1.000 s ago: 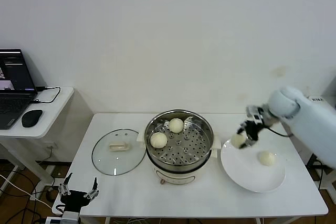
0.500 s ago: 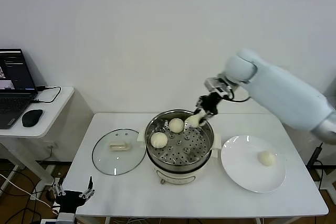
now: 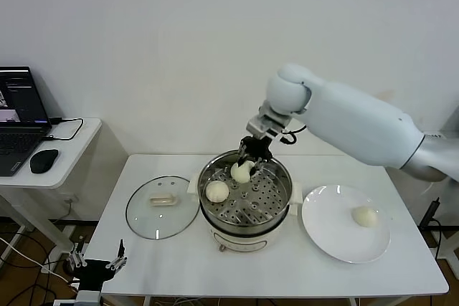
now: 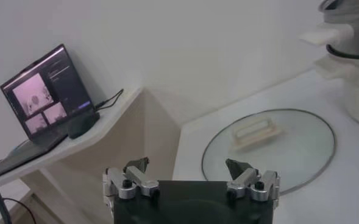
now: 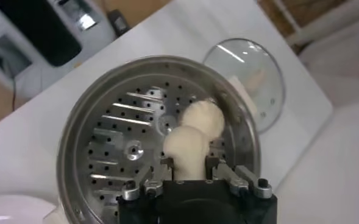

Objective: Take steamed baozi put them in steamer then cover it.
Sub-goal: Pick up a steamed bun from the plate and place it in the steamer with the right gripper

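I had the right gripper (image 3: 252,157) over the far rim of the steamer (image 3: 276,209), its jaws clamped on a baozi (image 5: 187,149) that I was carrying in; from the right wrist view that bun hung squeezed between the fingers, above the perforated tray (image 5: 115,143). This was the loading step, partway done by my reckoning: one bun (image 3: 216,190) lay on the left side of the tray, another (image 5: 205,118) sat at the far side just under the held one, and a last bun (image 3: 364,216) waited on the white plate (image 3: 323,238) to the right of the steamer. The next move, as I judged it, called for easing the held bun down onto a bare patch of tray, a little clear of its neighbour, then letting go and fetching the bun on the plate. The cover (image 3: 162,206) lay flat on the table (image 3: 280,270) left of the steamer, handle up. The left gripper (image 3: 96,264) stayed parked low beside the near left corner of the table, jaws spread wide and holding nothing.
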`<state>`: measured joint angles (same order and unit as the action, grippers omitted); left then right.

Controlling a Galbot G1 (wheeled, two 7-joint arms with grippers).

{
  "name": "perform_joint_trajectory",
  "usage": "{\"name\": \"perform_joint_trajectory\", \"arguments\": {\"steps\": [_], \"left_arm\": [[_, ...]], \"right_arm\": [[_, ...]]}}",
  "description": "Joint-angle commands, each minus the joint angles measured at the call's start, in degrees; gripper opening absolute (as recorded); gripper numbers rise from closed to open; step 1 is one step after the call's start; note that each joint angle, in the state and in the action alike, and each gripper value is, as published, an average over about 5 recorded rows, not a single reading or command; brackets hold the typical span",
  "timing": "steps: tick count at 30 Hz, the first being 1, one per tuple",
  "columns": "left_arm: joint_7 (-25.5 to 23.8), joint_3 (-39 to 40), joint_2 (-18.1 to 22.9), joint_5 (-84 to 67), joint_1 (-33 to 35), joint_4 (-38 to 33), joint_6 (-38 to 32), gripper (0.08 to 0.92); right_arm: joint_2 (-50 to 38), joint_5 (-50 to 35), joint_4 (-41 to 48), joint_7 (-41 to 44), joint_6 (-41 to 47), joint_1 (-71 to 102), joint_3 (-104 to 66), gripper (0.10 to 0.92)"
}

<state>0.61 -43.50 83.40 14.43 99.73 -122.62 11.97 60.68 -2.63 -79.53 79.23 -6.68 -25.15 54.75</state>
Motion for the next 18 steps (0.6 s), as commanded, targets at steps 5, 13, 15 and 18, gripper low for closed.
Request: {"name": "perform_joint_trajectory", "arguments": {"steps": [5,13,15,18], "left_arm": [[0.24,0.01,0.25,0.06,0.13,-0.23,-0.21,0.823],[0.46,-0.22,0.33,0.1,0.45,-0.12,-0.4,0.823],[0.49,-0.25,0.39,0.12,0.45,0.0,-0.42,0.823],[0.51,-0.27,0.47,0.14,0.44,0.13,-0.43,0.823]], "right_arm": [[0.14,8.86,-9.95,-2.04,-5.38,-0.55,10.25,0.455],[2.22,10.98,-10.59,-2.6,-5.81,1.96,10.17,0.467],[2.42,12.5,-10.96,-2.95,-6.31,2.55,10.03,0.467],[2.51,15.63,-11.05,-3.65,-7.2,3.46,9.7,0.467]]}}
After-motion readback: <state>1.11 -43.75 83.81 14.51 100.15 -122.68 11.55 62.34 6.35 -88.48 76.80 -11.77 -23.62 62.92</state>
